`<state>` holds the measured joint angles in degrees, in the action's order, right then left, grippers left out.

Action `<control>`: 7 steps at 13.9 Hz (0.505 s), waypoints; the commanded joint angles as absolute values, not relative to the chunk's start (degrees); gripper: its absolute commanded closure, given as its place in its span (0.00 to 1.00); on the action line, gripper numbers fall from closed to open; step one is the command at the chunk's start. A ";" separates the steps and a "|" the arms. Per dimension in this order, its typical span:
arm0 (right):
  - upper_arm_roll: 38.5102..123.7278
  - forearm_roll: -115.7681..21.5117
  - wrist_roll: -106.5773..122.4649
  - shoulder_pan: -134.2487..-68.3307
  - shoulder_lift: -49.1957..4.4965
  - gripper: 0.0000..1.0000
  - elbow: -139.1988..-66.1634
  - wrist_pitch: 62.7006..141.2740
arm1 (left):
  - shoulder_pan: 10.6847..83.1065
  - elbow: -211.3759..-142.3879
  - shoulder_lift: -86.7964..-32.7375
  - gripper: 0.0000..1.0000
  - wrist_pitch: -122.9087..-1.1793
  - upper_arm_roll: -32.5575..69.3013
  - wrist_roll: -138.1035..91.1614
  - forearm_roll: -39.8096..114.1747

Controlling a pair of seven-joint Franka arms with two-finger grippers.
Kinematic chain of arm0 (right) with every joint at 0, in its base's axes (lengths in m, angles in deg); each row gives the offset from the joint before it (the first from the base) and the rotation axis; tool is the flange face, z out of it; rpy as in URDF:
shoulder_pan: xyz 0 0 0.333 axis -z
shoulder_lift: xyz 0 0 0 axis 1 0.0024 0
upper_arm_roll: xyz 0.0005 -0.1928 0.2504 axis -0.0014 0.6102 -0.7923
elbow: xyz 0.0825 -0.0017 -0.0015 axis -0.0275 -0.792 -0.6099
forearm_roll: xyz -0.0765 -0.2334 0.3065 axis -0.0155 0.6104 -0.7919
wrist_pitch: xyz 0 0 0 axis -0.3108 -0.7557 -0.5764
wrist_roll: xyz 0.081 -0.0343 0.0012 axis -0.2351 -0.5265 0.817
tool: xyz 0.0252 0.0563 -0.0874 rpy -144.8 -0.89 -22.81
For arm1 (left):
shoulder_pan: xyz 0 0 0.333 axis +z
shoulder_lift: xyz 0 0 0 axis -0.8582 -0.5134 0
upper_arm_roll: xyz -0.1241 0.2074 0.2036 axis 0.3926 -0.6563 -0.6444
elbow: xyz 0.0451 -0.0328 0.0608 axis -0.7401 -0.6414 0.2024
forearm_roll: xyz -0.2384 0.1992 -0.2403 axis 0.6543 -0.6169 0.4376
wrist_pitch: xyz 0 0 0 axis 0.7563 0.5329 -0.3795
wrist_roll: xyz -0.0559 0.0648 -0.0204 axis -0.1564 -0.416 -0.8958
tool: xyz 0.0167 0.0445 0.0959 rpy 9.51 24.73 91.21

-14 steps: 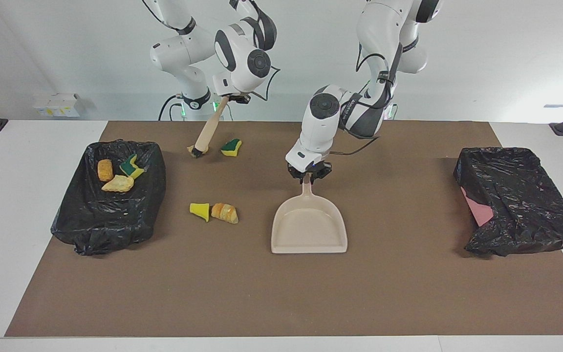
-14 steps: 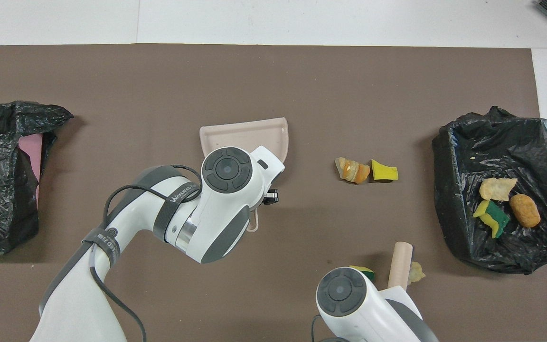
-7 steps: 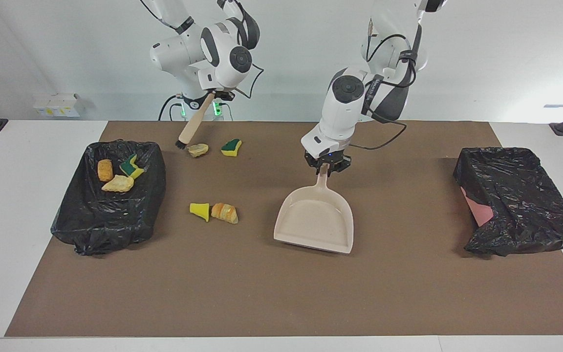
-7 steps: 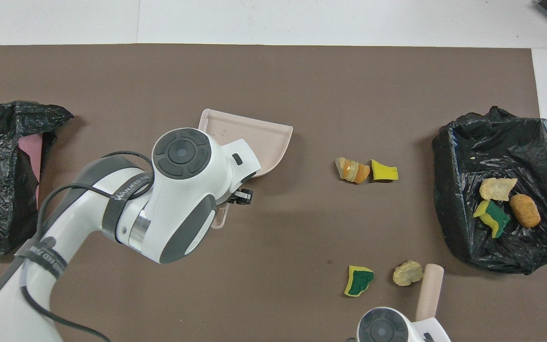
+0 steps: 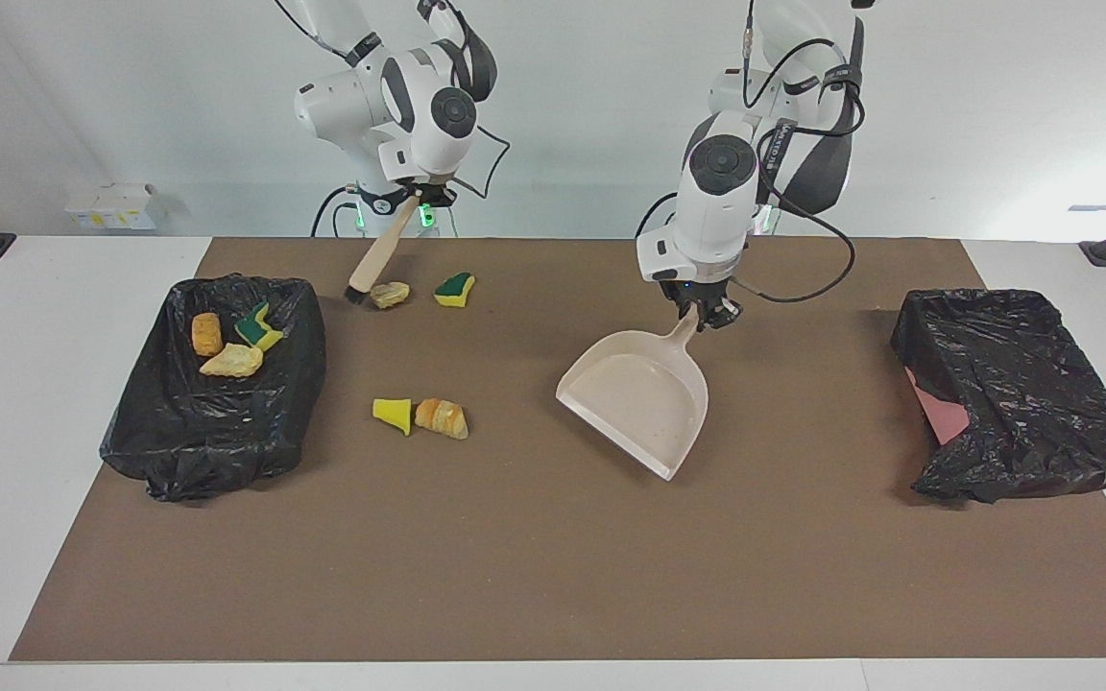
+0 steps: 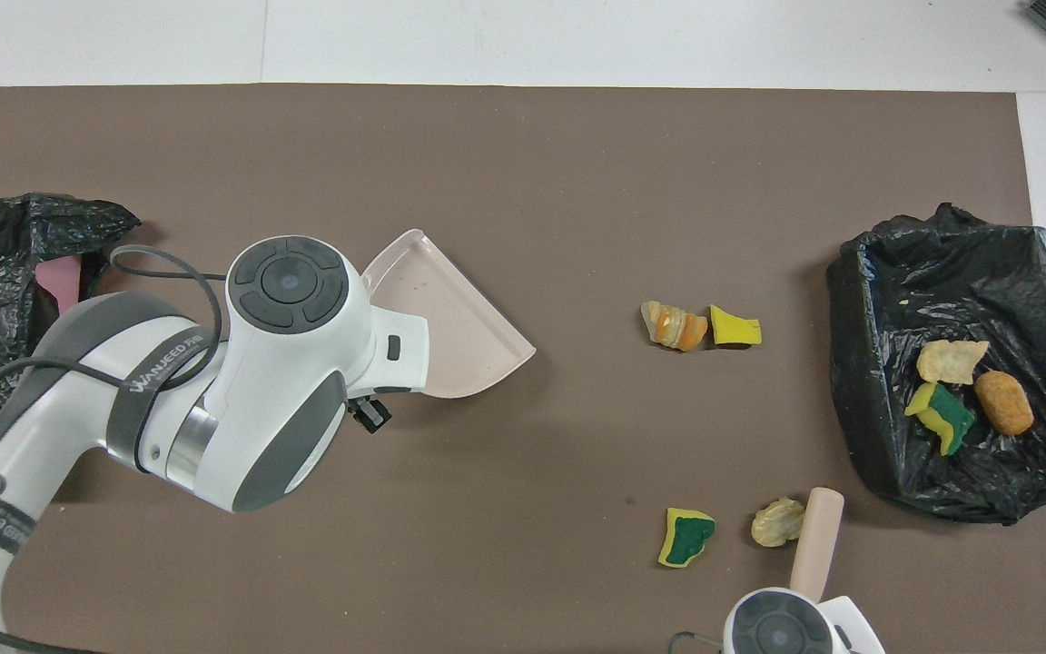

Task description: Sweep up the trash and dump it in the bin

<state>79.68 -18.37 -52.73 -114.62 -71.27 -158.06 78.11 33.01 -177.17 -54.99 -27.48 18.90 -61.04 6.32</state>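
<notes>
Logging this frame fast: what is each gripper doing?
Left gripper: shut on the dustpan handle.
Right gripper: shut on the brush handle.

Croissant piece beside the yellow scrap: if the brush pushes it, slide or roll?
The croissant piece looks lumpy and curved, so it would probably tumble unevenly rather than roll straight. It looks light, so it should shift easily on the flat brown mat. It may nudge the touching yellow scrap along.

1. Brown mat point(image 5: 553, 576) covers the white table point(image 5: 63, 403)
2. Second black-bagged bin point(image 5: 1019, 393) at the left arm's end, pink showing through
3. White box point(image 5: 111, 204) at the table's edge
</notes>
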 commanded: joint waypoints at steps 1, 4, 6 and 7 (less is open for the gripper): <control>79.36 -19.61 -44.81 -107.74 -70.92 1.00 -159.24 81.84 | 36.69 -179.40 -52.87 1.00 -27.72 19.21 -73.77 4.40; 79.27 -25.13 -44.35 -107.44 -66.89 1.00 -157.06 88.08 | 40.12 -177.82 -54.53 1.00 -28.77 19.30 -83.25 4.31; 79.09 -28.21 -44.88 -107.70 -62.06 1.00 -152.41 89.33 | 40.30 -177.28 -54.89 1.00 -31.83 19.21 -94.41 4.49; 79.18 -30.23 -45.14 -107.88 -59.08 1.00 -149.25 89.50 | 40.22 -177.89 -54.81 1.00 -33.42 19.21 -97.07 4.49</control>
